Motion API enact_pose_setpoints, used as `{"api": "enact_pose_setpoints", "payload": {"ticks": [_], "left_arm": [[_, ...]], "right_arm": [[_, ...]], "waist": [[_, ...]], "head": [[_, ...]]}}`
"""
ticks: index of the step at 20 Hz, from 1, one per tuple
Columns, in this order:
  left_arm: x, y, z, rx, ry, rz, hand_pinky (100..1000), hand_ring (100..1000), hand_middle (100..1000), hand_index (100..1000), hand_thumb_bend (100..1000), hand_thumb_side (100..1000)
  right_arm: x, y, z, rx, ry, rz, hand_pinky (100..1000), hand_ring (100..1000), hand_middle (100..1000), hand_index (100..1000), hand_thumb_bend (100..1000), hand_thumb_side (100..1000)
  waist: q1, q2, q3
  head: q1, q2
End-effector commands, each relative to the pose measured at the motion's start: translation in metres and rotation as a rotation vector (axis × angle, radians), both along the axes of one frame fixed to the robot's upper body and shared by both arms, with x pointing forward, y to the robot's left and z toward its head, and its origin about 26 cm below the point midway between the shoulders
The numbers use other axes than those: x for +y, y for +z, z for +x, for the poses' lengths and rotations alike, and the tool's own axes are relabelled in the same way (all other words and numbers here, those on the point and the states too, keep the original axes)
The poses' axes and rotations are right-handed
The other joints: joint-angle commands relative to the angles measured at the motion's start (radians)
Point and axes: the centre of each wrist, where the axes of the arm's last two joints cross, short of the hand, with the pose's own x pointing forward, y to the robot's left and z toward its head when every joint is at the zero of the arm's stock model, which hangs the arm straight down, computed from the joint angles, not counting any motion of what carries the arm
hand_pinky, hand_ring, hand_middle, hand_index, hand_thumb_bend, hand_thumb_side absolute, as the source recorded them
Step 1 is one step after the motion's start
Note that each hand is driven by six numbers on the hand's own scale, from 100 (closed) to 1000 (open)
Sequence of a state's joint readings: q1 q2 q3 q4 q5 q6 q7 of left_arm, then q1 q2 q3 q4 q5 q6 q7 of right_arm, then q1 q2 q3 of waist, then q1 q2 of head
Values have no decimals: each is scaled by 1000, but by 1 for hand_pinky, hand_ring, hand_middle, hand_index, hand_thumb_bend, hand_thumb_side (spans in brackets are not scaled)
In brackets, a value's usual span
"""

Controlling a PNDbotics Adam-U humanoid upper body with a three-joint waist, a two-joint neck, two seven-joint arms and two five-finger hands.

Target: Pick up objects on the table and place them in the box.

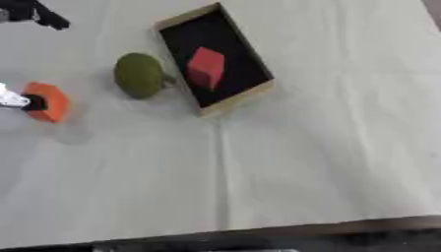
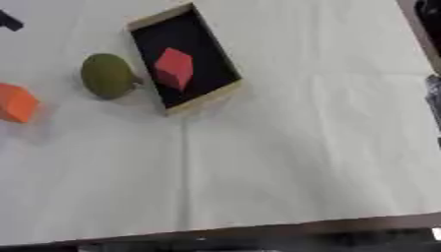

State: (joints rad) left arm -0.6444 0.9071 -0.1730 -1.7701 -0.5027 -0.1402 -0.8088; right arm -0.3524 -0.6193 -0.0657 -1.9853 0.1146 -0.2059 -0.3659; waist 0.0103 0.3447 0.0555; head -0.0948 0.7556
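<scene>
My left hand (image 1: 15,98) comes in at the left edge of the left eye view, and only a pale tip and a dark piece of it show; that much hovers above the orange block (image 1: 47,101), hiding part of it. I cannot tell whether my fingers are spread, pressed together or pinching, because the rest of the hand is cut off by the edge. My guess is that I am above the block to take it, since it is one of the things not yet in the box. My right hand shows in neither view. A dark part in the upper left corner may be my arm, but I cannot make it out.

Outward from the hand, the block lies on the white table cover (image 1: 284,167), well left of the box (image 1: 237,100). Between them sits a green round fruit (image 1: 139,75), just beside the box's left wall, perhaps touching it. The box is a shallow tray with a pale wooden rim and a dark floor, lying askew, and a red block (image 1: 206,67) already rests inside it. So I judge one thing placed and two left: the orange block below my hand and the fruit nearer the box
</scene>
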Motion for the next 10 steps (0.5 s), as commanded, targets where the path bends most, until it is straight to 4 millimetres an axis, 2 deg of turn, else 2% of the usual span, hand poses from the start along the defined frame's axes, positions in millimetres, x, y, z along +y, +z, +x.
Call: {"api": "enact_pose_setpoints", "payload": {"ticks": [1,10], "left_arm": [[16,13,-5,-20,45,41,922,889,834,945,602,235],[42,-9,13,10,178,56,923,896,850,946,610,171]], "right_arm": [[-2,10,-3,-33,-8,-20,852,791,796,892,100,660],[0,8,-3,-31,-1,-9,852,789,793,891,100,660]], "waist": [[-1,-18,1],[-7,-11,-7]], "head": [[-7,-7],[8,-16]]}}
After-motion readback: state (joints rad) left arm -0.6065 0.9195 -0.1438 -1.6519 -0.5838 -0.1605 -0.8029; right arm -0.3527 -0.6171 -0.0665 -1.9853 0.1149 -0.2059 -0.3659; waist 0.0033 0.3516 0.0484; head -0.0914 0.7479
